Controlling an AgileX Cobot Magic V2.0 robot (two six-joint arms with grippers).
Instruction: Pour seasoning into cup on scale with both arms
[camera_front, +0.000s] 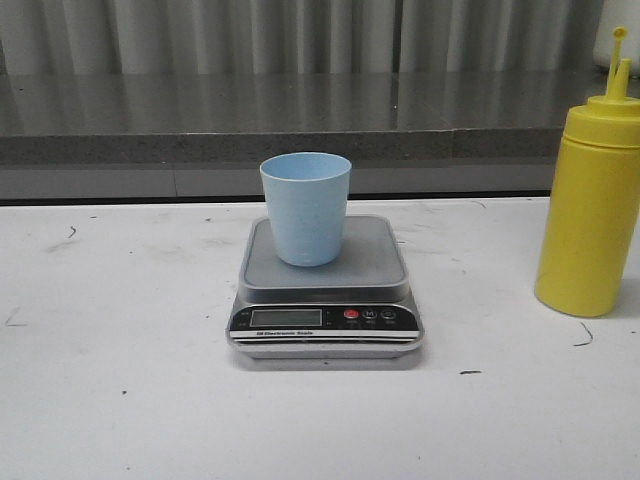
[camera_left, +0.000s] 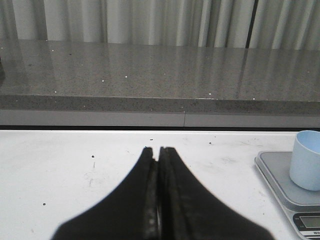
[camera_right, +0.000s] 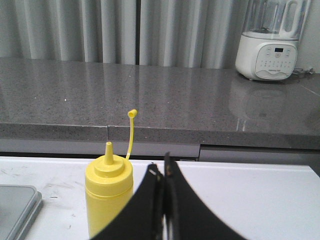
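on my left wrist feed the left gripper (camera_left: 159, 150) has its two black fingers pressed flat together with nothing between them, sitting low over the white table (camera_left: 75, 170). past it, off to the side, i can see a corner of the scale (camera_left: 280, 182) with the cup (camera_left: 306, 159) standing on it. my right wrist feed shows the right gripper (camera_right: 161, 172) the same way, fingers closed against each other and holding nothing; the seasoning (camera_right: 108, 197) stands upright just beside and partly behind those fingers, not touched by them as far as i can tell, its nozzle uncovered and the little cap standing up on its thin tether. an edge of the scale platform shows at the side there, and a white kitchen appliance (camera_right: 270, 42) sits far back on the grey counter (camera_right: 175, 100). from the front view neither arm is visible. the pale blue cup stands upright on the rear middle of the platform, the scale sits mid-table, and the yellow bottle stands well apart from it at the right edge of the table.
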